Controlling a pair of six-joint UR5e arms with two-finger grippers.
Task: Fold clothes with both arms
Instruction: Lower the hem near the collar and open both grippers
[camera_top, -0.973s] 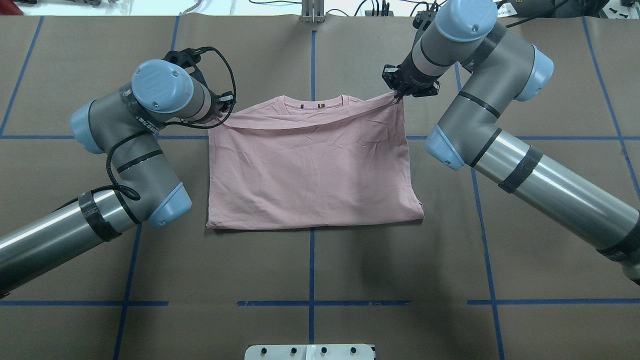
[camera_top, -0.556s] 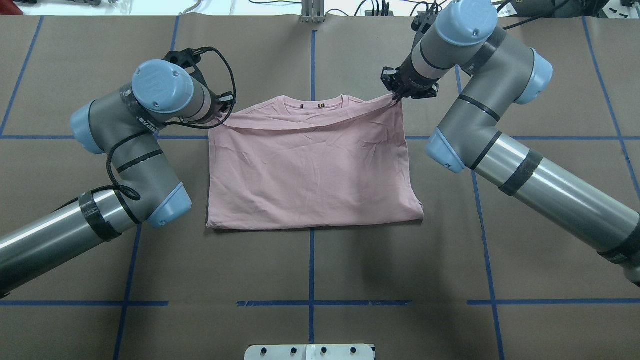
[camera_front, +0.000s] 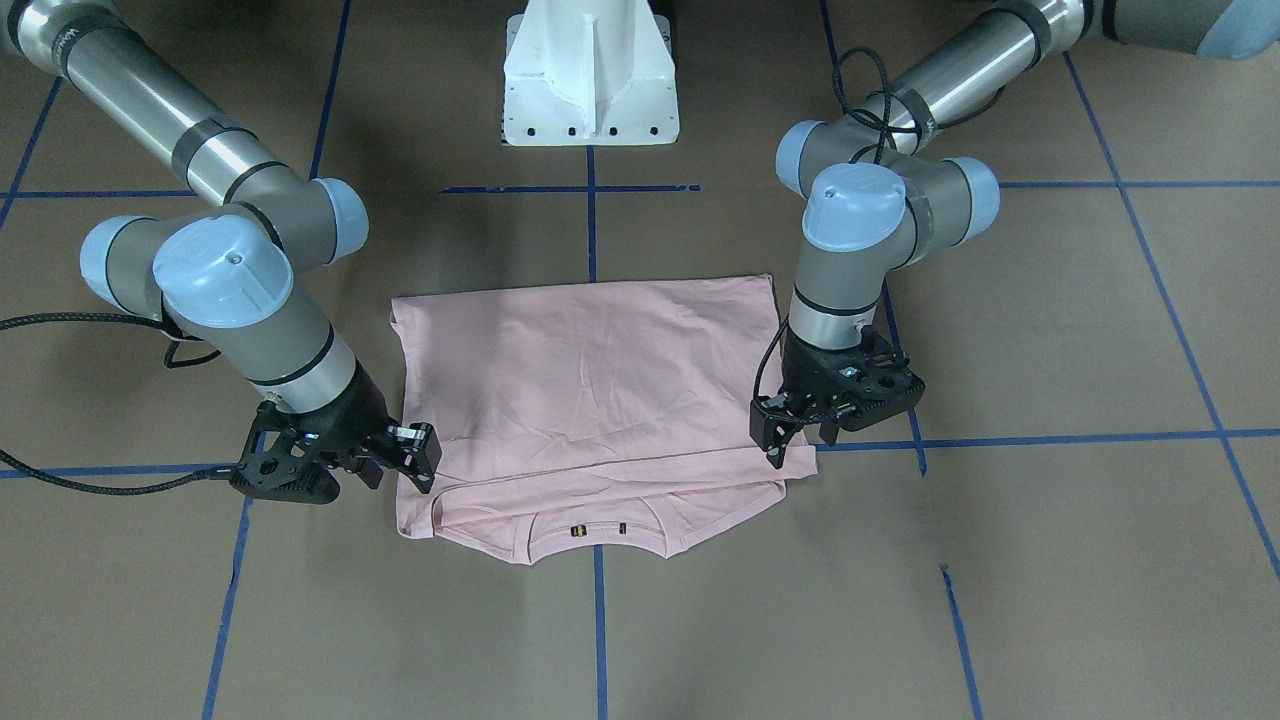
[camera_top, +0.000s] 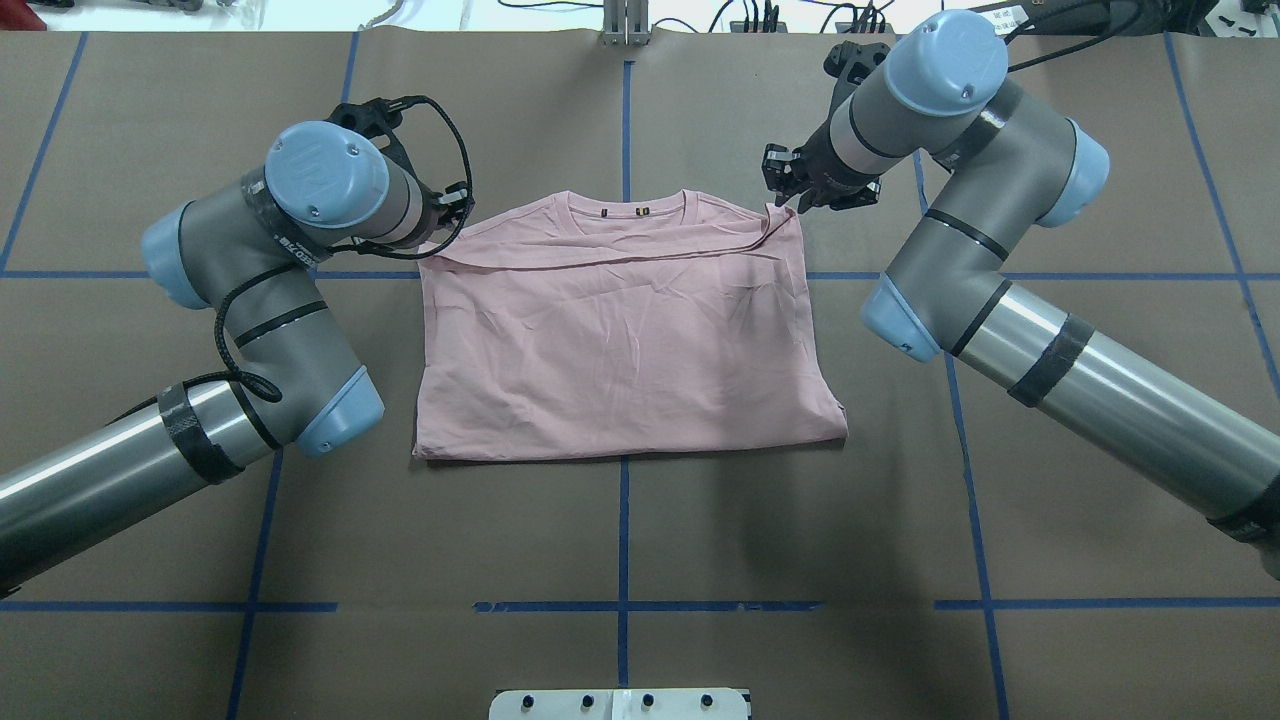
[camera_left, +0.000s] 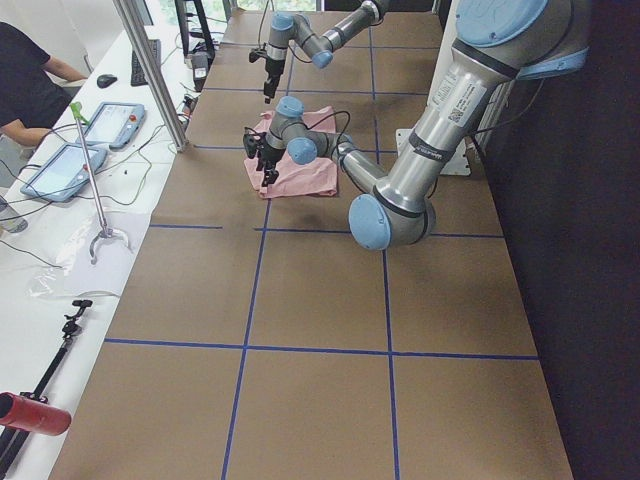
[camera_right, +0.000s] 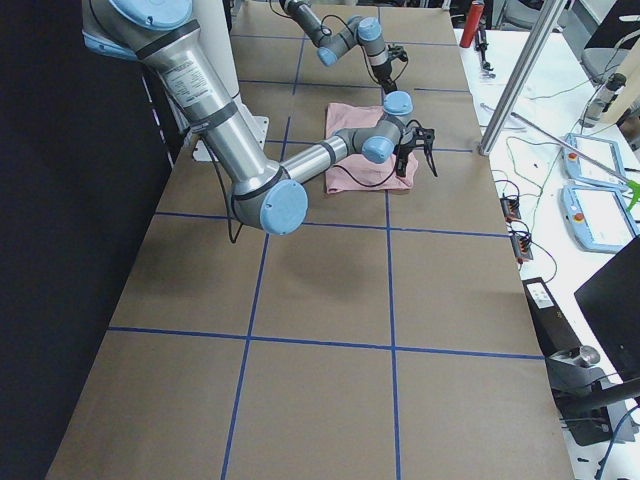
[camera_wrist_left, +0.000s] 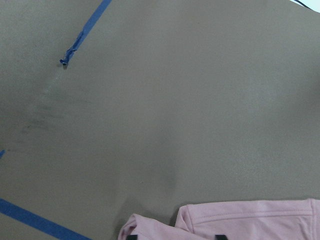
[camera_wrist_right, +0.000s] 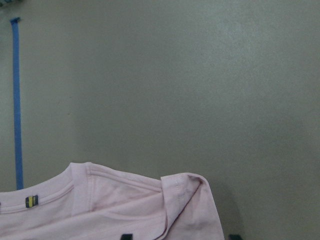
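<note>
The pink T-shirt (camera_top: 620, 340) lies folded on the brown table, plain side up, with its collar (camera_top: 625, 205) at the far edge. The folded-over hem stops just short of the collar. My right gripper (camera_top: 795, 188) hovers open over the far right corner; the right wrist view shows that corner (camera_wrist_right: 185, 200) curled over in a fold between its spread fingertips. My left gripper (camera_front: 800, 442) is at the far left corner, open, its fingertips apart over the cloth (camera_wrist_left: 240, 222). In the overhead view the left wrist (camera_top: 330, 190) hides it. The shirt (camera_front: 590, 380) is mostly flat with light wrinkles.
The white pedestal base (camera_front: 590, 80) stands at the robot's side of the table. Blue tape lines (camera_top: 622, 540) cross the brown cover. Beyond the far edge are a metal post (camera_left: 150, 70), tablets (camera_left: 60, 170) and a seated person (camera_left: 30, 80).
The right gripper opened and let go of the shirt's far right corner, which dropped with a fold curled over, and the gripper drew slightly away. The left arm barely moved.
</note>
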